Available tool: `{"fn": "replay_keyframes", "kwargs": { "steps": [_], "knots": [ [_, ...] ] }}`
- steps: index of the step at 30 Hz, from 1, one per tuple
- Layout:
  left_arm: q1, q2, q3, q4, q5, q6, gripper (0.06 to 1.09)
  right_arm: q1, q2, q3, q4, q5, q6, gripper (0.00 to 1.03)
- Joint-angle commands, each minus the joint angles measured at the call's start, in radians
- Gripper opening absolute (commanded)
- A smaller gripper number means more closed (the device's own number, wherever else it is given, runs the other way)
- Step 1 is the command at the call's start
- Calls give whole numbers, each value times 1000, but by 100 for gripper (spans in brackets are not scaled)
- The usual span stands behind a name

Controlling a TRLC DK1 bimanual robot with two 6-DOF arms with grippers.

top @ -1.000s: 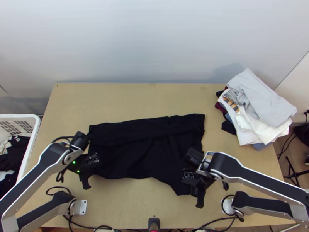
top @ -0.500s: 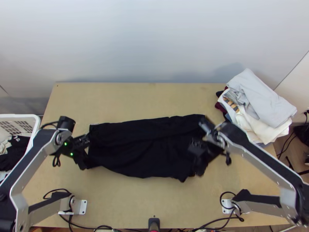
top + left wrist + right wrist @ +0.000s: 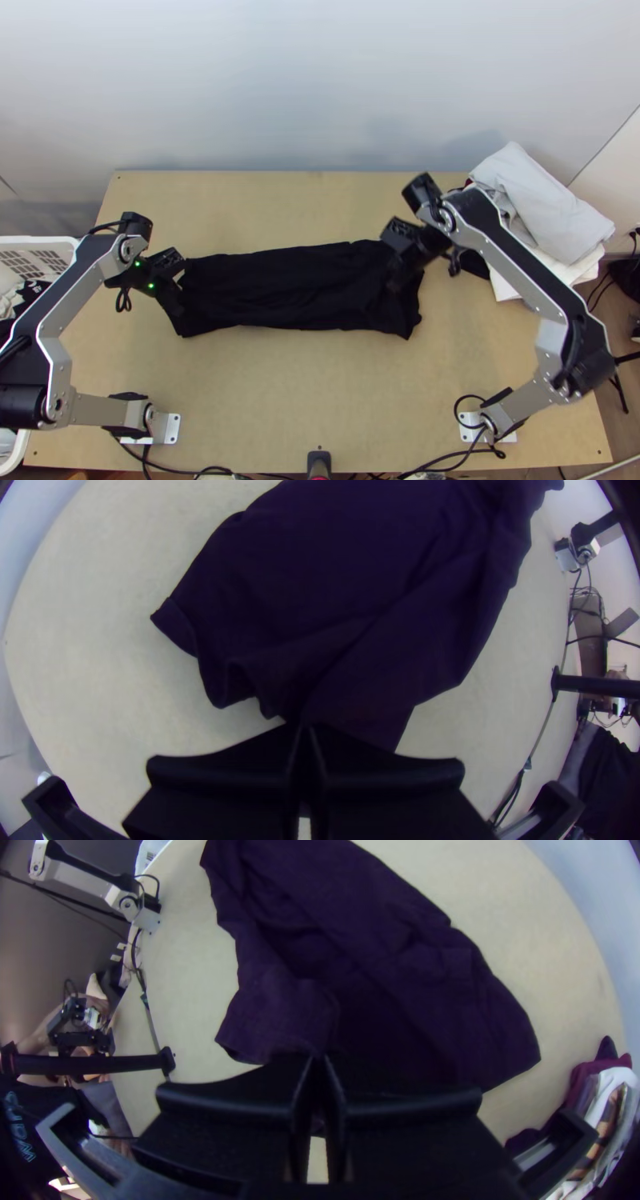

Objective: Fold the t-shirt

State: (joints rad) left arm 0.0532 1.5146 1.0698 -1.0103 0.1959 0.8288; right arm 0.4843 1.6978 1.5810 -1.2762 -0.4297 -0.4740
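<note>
The black t-shirt [image 3: 296, 288] lies as a long folded strip across the middle of the table. At its left end in the top view is my left gripper [image 3: 178, 308]; in the left wrist view my left gripper [image 3: 305, 737] is shut on the edge of the t-shirt [image 3: 347, 600], which looks dark purple there. My right gripper [image 3: 394, 282] is over the strip's right part, and in the right wrist view my right gripper [image 3: 319, 1070] is shut on the cloth of the t-shirt [image 3: 400, 980], a flap of it bunching at the fingertips.
A pile of folded clothes [image 3: 544, 216] sits at the table's right back corner. To the left stands a white basket [image 3: 40, 246] with clothes. A dark post [image 3: 319, 462] is at the near edge. Bare table [image 3: 280, 400] lies in front of the t-shirt.
Both grippers have moved up the picture, away from the near edge, and the t-shirt's near edge has gone with them. The cloth covers a narrower strip than before.
</note>
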Motion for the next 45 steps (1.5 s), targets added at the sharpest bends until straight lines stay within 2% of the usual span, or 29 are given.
{"fn": "replay_keyframes", "kwargs": {
  "steps": [1,4,10,14,23,30,35,36,37,40,42,45],
  "knots": [
    [-6,48,12,13,4,-8,10,-10,122,226,3,19,23,3],
    [-4,50,-2,22,-1,1,10,-10,169,261,20,77,23,3],
    [2,55,30,85,-4,-14,10,-23,238,264,41,134,9,3],
    [-12,114,88,91,-7,-25,10,-42,255,243,124,177,9,3],
    [-59,233,125,127,-29,-26,10,-44,336,209,153,207,0,3],
    [-46,291,185,131,-29,-56,10,-76,349,119,262,215,0,3],
    [-47,299,157,131,-30,-56,12,-92,358,112,359,215,6,8],
    [-49,299,151,134,-30,-56,18,-92,367,120,359,215,6,13],
    [-49,297,147,139,-30,-56,29,-92,373,125,359,215,8,19],
    [-42,297,140,165,-90,-66,74,-84,376,126,359,235,14,36],
    [-36,295,134,184,-125,-71,89,-84,373,125,359,253,23,43],
    [-15,263,142,207,-127,-71,104,-84,355,119,359,255,23,46]
  ]
}}
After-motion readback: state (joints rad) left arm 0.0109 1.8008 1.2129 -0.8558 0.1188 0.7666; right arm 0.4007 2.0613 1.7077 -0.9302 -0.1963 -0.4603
